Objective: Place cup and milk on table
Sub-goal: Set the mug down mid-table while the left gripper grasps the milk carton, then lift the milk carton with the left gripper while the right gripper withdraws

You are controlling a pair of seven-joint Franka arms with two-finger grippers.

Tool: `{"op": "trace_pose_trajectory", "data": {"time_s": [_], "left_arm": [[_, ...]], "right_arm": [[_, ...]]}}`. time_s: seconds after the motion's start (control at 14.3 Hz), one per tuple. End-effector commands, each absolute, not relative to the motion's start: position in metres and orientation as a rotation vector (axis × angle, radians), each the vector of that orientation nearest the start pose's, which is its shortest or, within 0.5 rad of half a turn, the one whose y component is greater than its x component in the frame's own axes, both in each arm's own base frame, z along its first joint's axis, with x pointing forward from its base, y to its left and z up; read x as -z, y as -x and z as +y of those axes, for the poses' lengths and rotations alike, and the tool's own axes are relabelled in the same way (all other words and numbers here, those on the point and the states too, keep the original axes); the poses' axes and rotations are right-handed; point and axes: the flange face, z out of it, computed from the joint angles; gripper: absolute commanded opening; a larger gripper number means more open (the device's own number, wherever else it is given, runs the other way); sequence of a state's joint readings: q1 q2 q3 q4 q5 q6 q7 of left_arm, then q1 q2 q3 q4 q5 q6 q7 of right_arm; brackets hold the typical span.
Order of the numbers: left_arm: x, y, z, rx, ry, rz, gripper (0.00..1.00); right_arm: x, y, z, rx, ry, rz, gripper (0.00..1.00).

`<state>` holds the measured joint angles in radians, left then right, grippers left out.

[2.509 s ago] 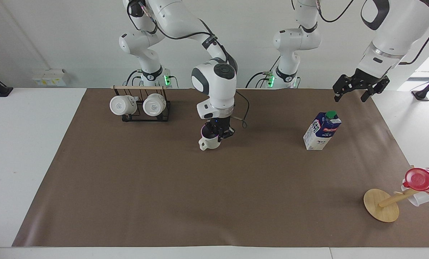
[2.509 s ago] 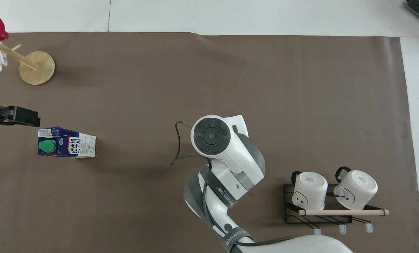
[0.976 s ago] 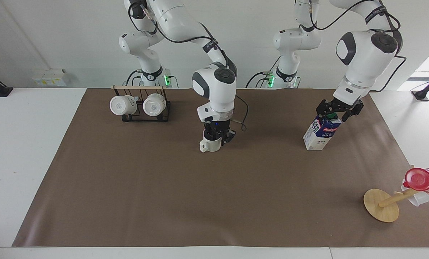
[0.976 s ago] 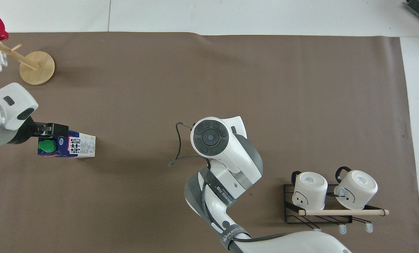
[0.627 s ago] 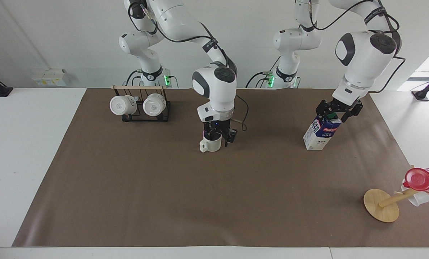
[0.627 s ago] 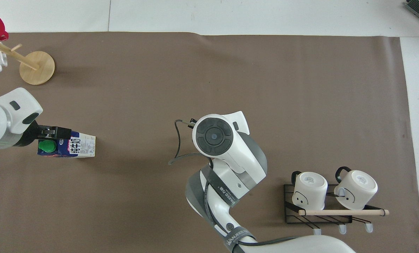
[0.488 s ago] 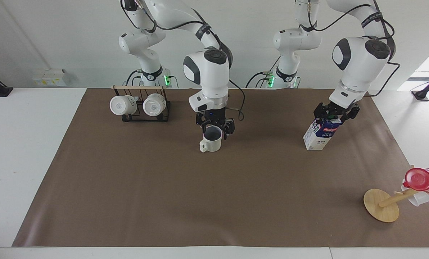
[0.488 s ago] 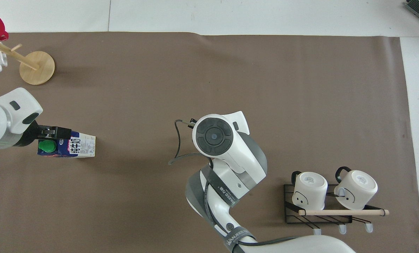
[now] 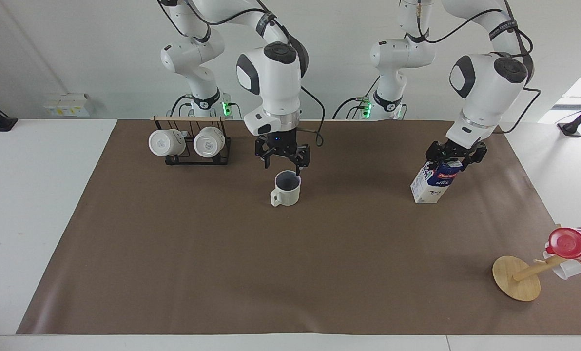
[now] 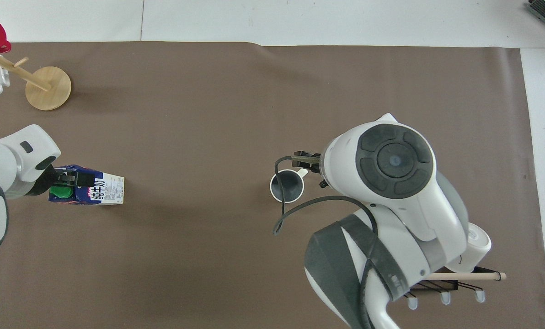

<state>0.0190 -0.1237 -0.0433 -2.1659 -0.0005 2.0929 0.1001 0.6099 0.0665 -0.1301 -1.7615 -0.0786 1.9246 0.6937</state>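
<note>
Tall blue-and-white milk carton (image 9: 435, 181) stands on brown-covered table (image 9: 222, 268), left claw (image 9: 455, 155) spread about its slick, crushable gable; cream ribbed cup (image 9: 286, 189), rigid, sits upright beneath released right claw (image 9: 281, 157).

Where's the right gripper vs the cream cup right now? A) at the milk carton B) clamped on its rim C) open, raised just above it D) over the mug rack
C: the right gripper hangs open above the cup, which stands free on the table.
</note>
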Motion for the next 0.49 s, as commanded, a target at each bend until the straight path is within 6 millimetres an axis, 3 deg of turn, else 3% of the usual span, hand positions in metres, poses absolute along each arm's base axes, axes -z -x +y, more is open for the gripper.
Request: {"op": "trace_pose_trajectory", "data": {"time_s": [0.0,0.14,0.42], "left_arm": [[-0.455,-0.505,-0.010,0.075,3.140,0.185,1.00],[-0.455,-0.504,-0.010,0.070,3.140,0.196,1.00],[-0.455,-0.504,-0.011,0.068,3.137,0.214,0.78]], "right_arm": [[-0.543,-0.525,0.234,0.142,3.140,0.209,1.00],[-0.551,-0.527,0.204,0.111,3.156,0.159,1.00],[-0.555,-0.535,0.142,0.043,3.178,0.078,1.00]]}}
